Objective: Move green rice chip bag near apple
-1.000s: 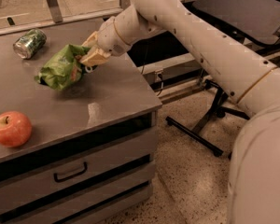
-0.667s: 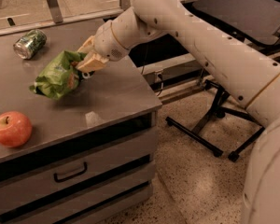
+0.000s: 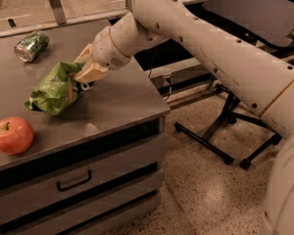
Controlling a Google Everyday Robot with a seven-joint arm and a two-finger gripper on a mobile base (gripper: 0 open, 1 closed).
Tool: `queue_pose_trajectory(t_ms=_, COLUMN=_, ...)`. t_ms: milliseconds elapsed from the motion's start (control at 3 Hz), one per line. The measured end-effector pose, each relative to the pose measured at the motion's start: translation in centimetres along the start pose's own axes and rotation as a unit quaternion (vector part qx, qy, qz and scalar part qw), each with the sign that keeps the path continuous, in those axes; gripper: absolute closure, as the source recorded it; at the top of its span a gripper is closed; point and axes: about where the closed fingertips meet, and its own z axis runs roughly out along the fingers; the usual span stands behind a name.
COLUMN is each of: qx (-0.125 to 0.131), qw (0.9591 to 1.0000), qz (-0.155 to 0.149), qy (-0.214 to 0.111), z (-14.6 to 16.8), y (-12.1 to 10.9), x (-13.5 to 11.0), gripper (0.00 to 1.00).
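The green rice chip bag (image 3: 54, 88) is the thing we follow here, and we find it over the left half of the table (image 3: 122, 97), with the hand at its upper right end. Taking the scene by size, we see first the big cream arm (image 3: 196, 38) reaching down from the right edge across the upper middle. Under it is the grey table, with a drawer (image 3: 74, 181) in its front. A dark chair (image 3: 255, 13) stands behind on the speckled floor (image 3: 206, 190).

At the end of the arm, the hand (image 3: 87, 72) is above the table's middle, its tan fingers (image 3: 90, 74) opening at the crinkled bag. The bag reaches down to the left from the fingers. We cannot tell whether its lower end touches the table.

The apple (image 3: 12, 135) lies near the table's front left edge, close to the bag but apart from it. The small green can (image 3: 32, 46) lies on its side at the back left, well apart from the apple.
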Motion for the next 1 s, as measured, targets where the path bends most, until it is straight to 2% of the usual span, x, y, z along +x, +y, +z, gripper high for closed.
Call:
queue_pose_trajectory(t_ms=667, qx=-0.004, qw=1.0, qz=-0.001, qy=-0.001, z=0.44, y=0.18, x=-0.14, gripper=0.08)
queue_pose_trajectory(t_ms=1000, qx=-0.006, qw=1.0, qz=-0.001, qy=-0.002, z=0.61, y=0.25, x=-0.19, gripper=0.0)
